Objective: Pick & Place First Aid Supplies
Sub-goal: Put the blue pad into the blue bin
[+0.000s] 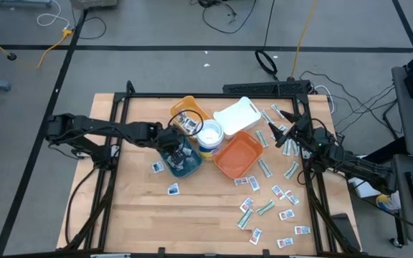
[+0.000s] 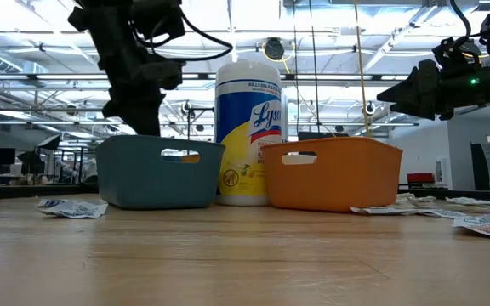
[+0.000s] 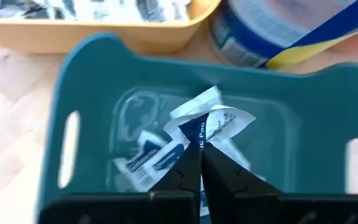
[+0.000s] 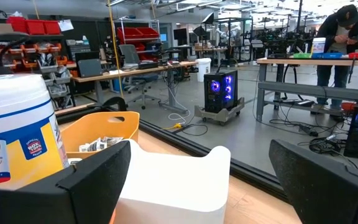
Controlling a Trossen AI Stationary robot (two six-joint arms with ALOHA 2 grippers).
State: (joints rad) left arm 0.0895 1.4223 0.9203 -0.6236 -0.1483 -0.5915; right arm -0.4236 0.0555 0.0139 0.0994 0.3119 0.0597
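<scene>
Wooden table [image 1: 135, 215] with pale plank grain, framed by black rails. At centre: a teal bin [image 1: 181, 162] of smooth plastic with rounded corners and slot handles, an orange bin [image 1: 236, 155] of the same shape, a yellow bin [image 1: 186, 108], a white tray [image 1: 238, 116], and a round wipes tub [image 1: 210, 138] between them.

Reaching in from the left, stretched across the table, the left gripper [image 3: 200, 147] hangs over the teal bin, fingers pinched tight on a crinkled white packet [image 3: 213, 119] with a blue mark, just above more packets lying on the bin's floor. Poised high at the right, clear of the table, angled toward the white tray: the right gripper [image 4: 197, 171], fingers spread wide, nothing between them.

Scattered flat on the wood right of the orange bin: loose packets [image 1: 267, 207], small white squares and narrow green-white strips; two more [image 1: 172, 189] near the teal bin.
</scene>
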